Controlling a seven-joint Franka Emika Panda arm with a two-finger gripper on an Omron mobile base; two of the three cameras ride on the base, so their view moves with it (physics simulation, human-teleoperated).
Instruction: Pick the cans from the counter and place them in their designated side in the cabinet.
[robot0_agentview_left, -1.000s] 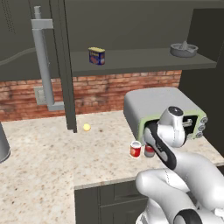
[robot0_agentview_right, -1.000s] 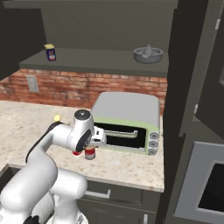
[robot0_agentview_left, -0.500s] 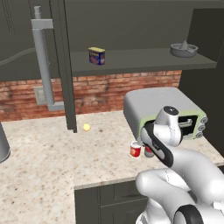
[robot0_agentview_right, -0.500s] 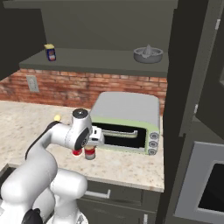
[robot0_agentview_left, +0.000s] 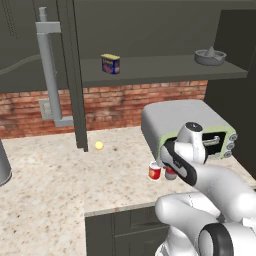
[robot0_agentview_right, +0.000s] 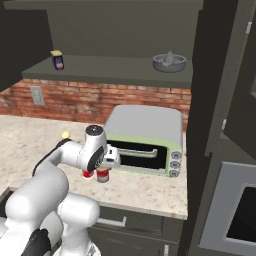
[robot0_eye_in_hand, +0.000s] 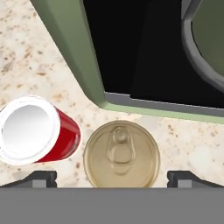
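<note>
Your gripper (robot0_eye_in_hand: 112, 177) hangs with its jaws apart over the silver can (robot0_eye_in_hand: 121, 154), which stands near the counter's (robot0_agentview_left: 60, 195) front edge just before the toaster oven (robot0_agentview_left: 182, 117). I judge the red can (robot0_eye_in_hand: 37, 130) close enough for a descending finger to tip it. From the hand view you get that narrow gap; from the left base view, the cabinet (robot0_agentview_left: 165, 67) shelf overhead.

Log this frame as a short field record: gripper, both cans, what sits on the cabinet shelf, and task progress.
gripper: gripper open, above the pull-tab can, one fingertip on each side of it
pull-tab can: pull-tab can upright on the counter, in front of the toaster oven
red can: red can upright on the counter beside it
cabinet shelf: blue-and-yellow tin and grey juicer
progress: no can grasped or shelved yet
</note>
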